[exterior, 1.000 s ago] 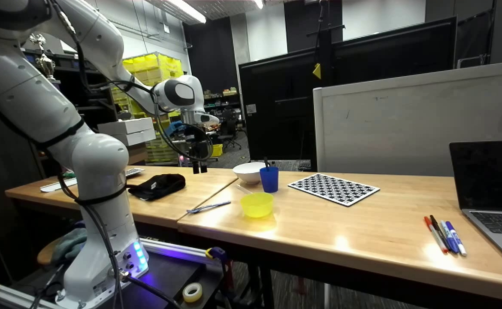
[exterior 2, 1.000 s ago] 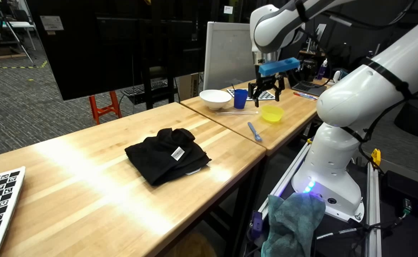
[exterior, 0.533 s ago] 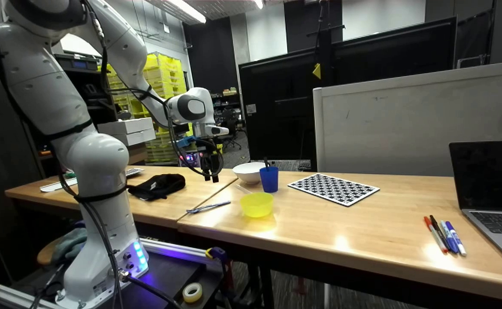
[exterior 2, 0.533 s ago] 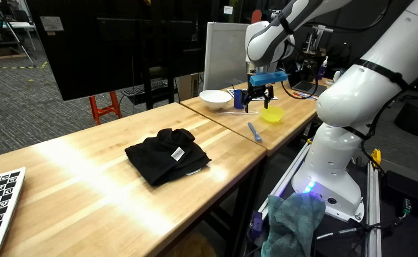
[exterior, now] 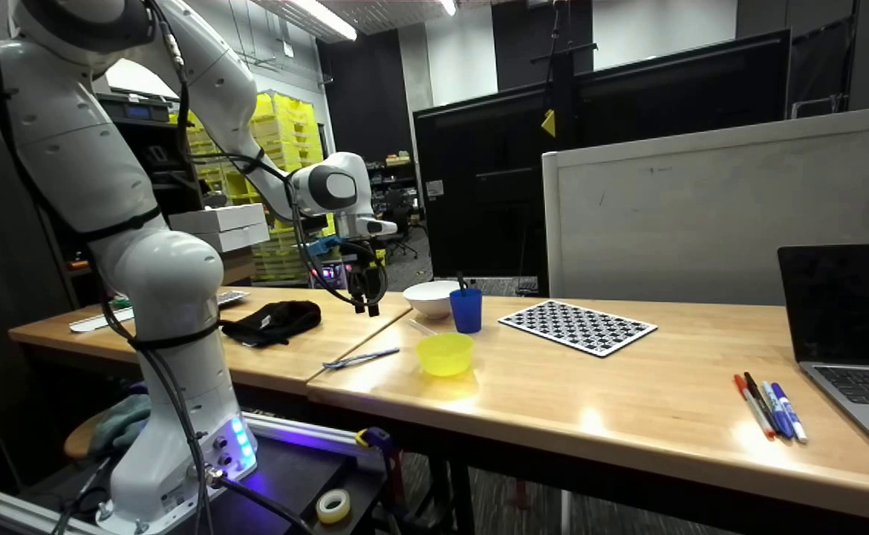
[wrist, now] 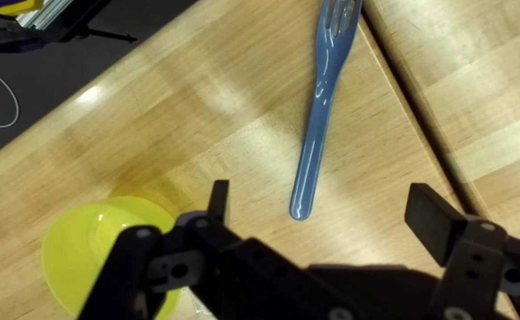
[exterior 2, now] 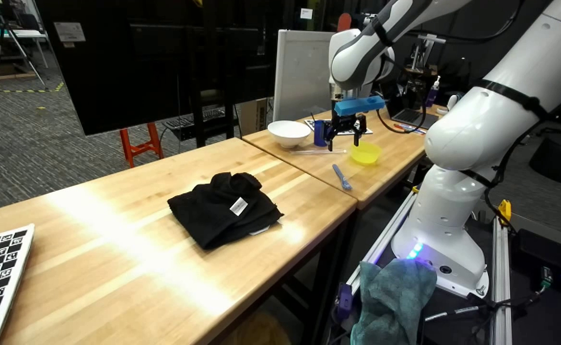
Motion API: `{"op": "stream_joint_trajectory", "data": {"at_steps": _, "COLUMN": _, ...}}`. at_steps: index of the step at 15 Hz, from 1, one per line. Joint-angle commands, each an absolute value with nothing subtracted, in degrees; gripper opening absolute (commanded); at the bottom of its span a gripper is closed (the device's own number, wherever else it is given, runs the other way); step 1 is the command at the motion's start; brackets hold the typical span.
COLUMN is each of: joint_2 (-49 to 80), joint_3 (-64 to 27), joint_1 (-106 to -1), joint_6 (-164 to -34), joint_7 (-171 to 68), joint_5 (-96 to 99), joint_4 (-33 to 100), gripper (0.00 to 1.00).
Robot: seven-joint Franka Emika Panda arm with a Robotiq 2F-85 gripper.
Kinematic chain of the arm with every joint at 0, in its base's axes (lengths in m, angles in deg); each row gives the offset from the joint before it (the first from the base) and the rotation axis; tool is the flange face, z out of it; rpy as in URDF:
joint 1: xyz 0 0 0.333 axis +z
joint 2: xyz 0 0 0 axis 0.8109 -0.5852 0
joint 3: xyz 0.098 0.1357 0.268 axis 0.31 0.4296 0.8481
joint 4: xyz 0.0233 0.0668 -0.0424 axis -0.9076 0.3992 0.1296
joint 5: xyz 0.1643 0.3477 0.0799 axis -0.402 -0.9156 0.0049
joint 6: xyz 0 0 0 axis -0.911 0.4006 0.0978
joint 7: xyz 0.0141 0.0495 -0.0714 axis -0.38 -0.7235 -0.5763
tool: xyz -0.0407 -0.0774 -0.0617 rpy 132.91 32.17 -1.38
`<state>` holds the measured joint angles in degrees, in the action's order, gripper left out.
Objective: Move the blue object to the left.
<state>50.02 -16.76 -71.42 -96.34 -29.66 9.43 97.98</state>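
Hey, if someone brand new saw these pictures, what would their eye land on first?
Probably the big white robot arm, with its open tool above the wooden table. Next would likely come the bright yellow bowl, in front of the blue cup in an exterior view. In the wrist view, the glossy blue fork stands out, running from mid-picture up to the top edge.

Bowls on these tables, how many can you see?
2: in an exterior view, the yellow bowl sits right of the blue fork, and the white bowl stands farther back on the same table.
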Motion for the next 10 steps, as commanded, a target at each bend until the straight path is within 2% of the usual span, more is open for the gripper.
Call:
{"op": "stream_joint_trajectory", "data": {"at_steps": 1, "joint_2": 48.68, "joint_3": -17.11, "joint_1": -70.83, "joint_6": -101.72, "joint_7": -27.84, "joint_5": 9.29, "joint_4": 99.3, "gripper": 1.0}}
{"op": "stream_joint_trajectory", "data": {"at_steps": 7, "joint_2": 40.26, "joint_3": -17.53, "joint_1": -70.25, "joint_6": -118.5, "joint_7": -28.71, "joint_5": 7.7, "joint_4": 100.5, "gripper": 1.0}}
{"op": "stream_joint_trajectory", "data": {"at_steps": 10, "joint_2": 37.13, "joint_3": -19.06, "joint_1": -68.04, "joint_6": -117.99, "joint_7": -32.32, "joint_5": -0.38, "joint_4": 100.45, "gripper": 1.0}}
